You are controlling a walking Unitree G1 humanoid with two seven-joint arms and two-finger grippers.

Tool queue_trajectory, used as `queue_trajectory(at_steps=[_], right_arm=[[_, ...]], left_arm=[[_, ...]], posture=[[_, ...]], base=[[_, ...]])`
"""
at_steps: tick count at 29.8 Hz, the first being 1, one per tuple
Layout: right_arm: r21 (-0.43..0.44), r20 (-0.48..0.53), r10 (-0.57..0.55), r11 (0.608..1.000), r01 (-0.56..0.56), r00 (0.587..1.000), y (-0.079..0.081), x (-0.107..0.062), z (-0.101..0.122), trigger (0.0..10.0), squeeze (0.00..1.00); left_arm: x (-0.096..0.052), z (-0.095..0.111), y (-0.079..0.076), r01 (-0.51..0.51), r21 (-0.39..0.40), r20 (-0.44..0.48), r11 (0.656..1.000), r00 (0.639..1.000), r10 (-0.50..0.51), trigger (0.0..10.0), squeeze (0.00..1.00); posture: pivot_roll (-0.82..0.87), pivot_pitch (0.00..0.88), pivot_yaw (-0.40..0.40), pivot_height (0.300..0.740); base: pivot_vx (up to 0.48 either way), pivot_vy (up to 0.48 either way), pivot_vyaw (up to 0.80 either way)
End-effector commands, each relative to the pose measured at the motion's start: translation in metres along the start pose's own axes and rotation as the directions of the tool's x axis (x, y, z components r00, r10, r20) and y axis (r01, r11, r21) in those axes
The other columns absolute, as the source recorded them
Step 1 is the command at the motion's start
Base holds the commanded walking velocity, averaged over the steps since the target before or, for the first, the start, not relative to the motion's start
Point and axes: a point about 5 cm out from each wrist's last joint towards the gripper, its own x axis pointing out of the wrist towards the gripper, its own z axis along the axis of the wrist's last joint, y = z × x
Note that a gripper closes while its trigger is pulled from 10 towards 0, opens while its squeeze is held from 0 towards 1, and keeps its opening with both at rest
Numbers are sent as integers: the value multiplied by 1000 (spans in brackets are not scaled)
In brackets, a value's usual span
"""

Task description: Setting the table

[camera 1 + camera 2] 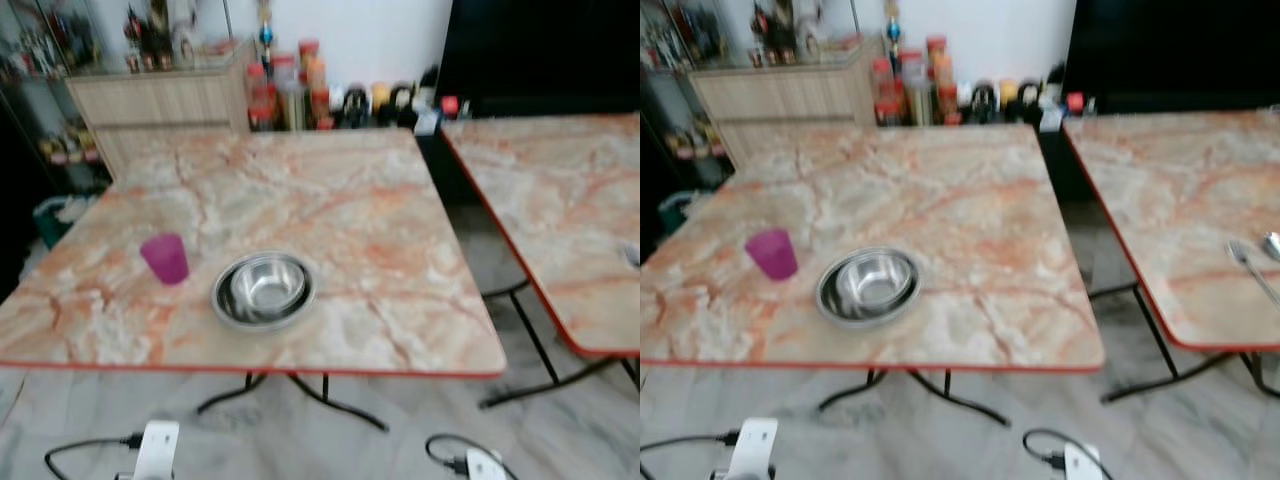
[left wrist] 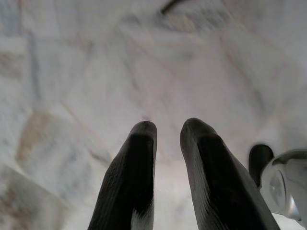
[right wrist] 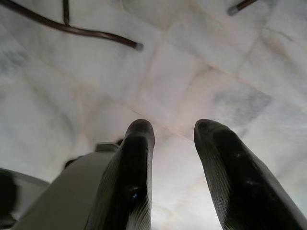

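Two claws [image 2: 168,132] [image 3: 175,129] parted, empty; spoon [image 1: 1252,270] lies lengthwise toward table [image 1: 970,215] edge

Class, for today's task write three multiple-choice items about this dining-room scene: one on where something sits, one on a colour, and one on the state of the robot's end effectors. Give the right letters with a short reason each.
1. Where is the cup relative to the steel bowl?
A. Inside the bowl
B. Beside it, on the robot's left
C. On the other table

2. What colour is the cup?
A. Magenta
B. Green
C. White

3. What are the two end effectors doing?
A. Both grip the bowl
B. One holds the cup
C. Both hang open over the floor, holding nothing

Answers
1: B, the cup stands apart from the bowl, to its left, on the near marble table.
2: A, it is translucent magenta-pink.
3: C, the left end effector and right end effector each show parted fingers with floor tiles beyond.
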Motion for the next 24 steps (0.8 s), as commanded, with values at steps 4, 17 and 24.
queue_trajectory(at_steps=[4,17,24], right_arm=[[18,18,14,1000,-14,1000,6,1,3,10000,0],[11,20,7,1000,-7,1000,5,1,2,10000,0],[28,29,1,1000,-2,1000,5,0,2,10000,0]], left_arm=[[0,-1,1,-1,1,-8,1000,1000,1,10000,0],[0,3,-3,16,3,8,1000,1000,-16,10000,0],[1,2,0,21,8,-7,1000,1000,-21,10000,0]], posture=[[34,0,28,728],[24,0,30,728],[20,0,32,728]], base=[[0,-472,600],[0,-469,0],[0,-407,0]])
